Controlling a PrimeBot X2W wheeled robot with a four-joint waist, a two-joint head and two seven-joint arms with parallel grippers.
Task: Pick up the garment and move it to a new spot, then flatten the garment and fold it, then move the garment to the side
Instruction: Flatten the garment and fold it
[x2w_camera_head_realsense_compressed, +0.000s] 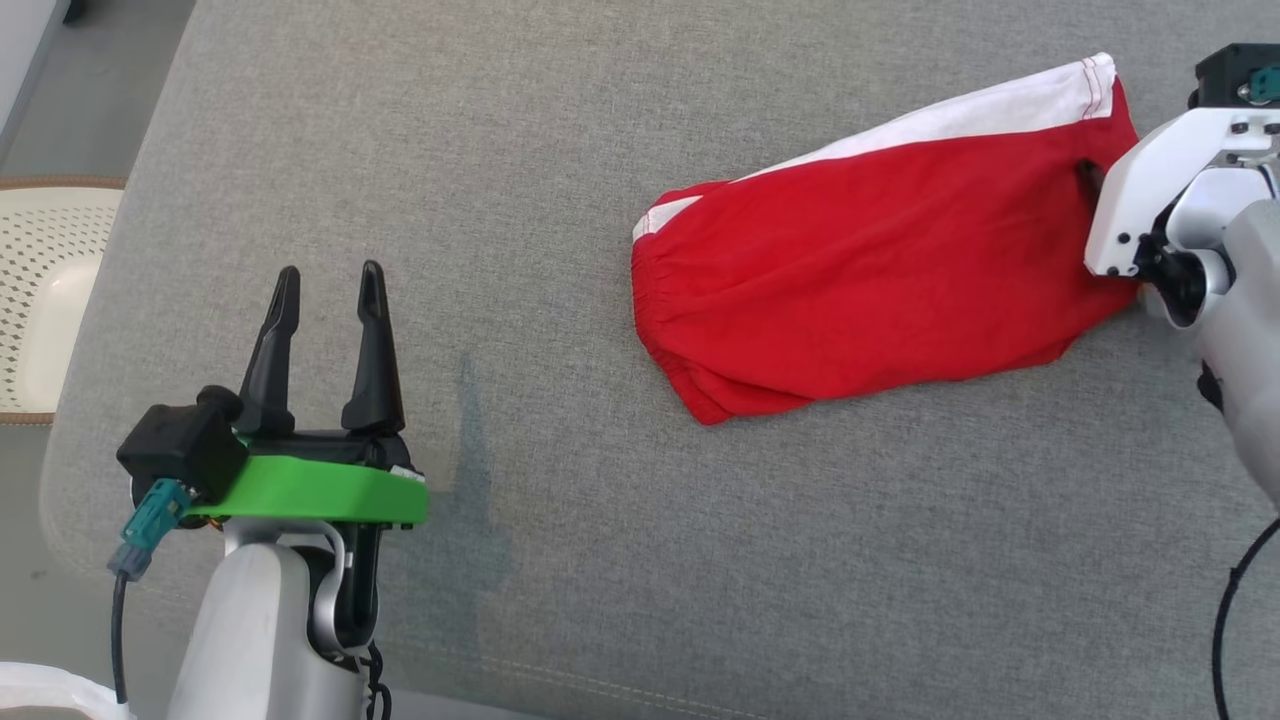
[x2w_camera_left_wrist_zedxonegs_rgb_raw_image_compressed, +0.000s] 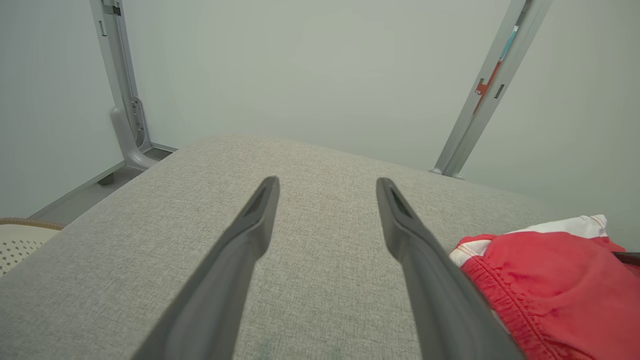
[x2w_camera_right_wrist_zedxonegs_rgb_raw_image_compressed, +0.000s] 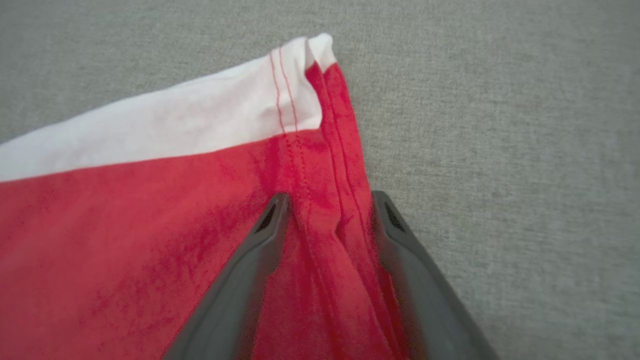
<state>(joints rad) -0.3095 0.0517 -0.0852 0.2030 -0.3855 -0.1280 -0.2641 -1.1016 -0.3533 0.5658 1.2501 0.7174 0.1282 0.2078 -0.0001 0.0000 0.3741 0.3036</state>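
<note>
While the left tool (x2w_camera_head_realsense_compressed: 330, 285) hangs with its fingers wide apart, the right tool (x2w_camera_right_wrist_zedxonegs_rgb_raw_image_compressed: 330, 205) is down on the shorts (x2w_camera_head_realsense_compressed: 860, 270).
Red shorts with a white stripe lie fairly flat on the grey cushion (x2w_camera_head_realsense_compressed: 600, 560), over on the right, and they look doubled leg on leg. The right tool's fingers (x2w_camera_right_wrist_zedxonegs_rgb_raw_image_compressed: 272, 215) straddle the hem (x2w_camera_right_wrist_zedxonegs_rgb_raw_image_compressed: 345, 150) with a ridge of cloth bunched between them. Honestly can't tell if it's clamped or just sitting either side. Looks like a grab to me, but it'd fit either the pick-up or the last move to the side. Either way, what comes next needs a solid bite on that hem so the cloth doesn't slip out.
</note>
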